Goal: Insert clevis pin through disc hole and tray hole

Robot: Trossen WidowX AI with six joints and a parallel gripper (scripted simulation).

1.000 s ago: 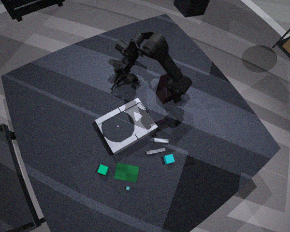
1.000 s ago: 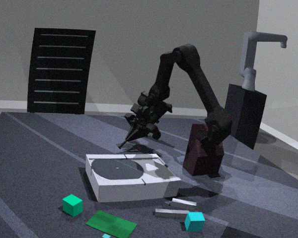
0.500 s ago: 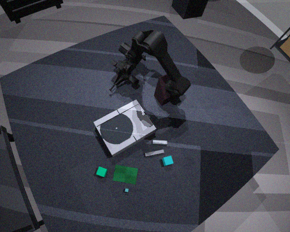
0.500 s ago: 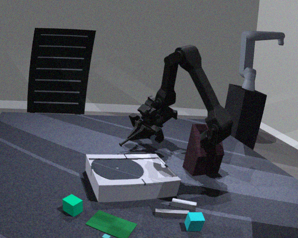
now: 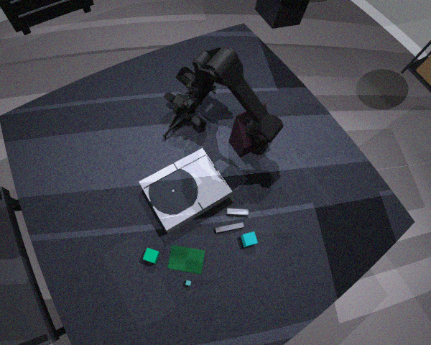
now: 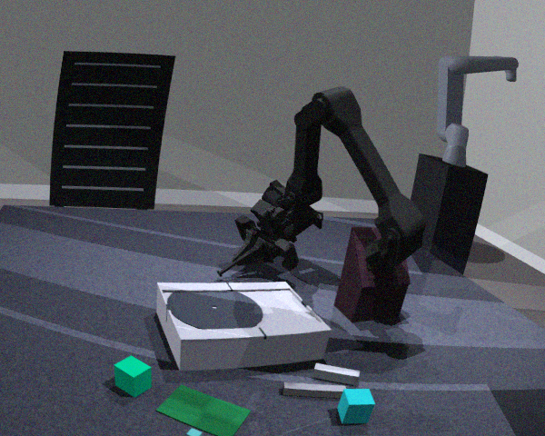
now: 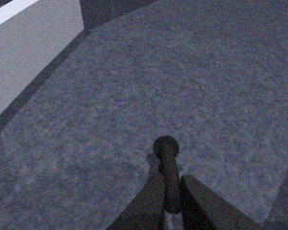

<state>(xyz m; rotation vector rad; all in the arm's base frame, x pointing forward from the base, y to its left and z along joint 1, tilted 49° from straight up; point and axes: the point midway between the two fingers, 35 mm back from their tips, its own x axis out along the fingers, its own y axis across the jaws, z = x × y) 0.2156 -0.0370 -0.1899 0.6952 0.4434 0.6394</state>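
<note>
I grip the steel clevis pin [image 5: 165,136] [image 6: 221,272] [image 7: 167,158] in my nearly closed pincer [image 5: 169,129] [image 6: 230,264] [image 7: 171,184], its head outermost, clear of the tray [image 5: 215,182] [image 6: 253,351] [image 7: 34,53]. The aluminium disc [image 5: 173,202] [image 6: 213,319] lies inside the tray, near two pale bars [image 5: 237,212] [image 6: 336,373] on the desk [image 5: 108,297] [image 6: 75,412] [image 7: 110,96].
</note>
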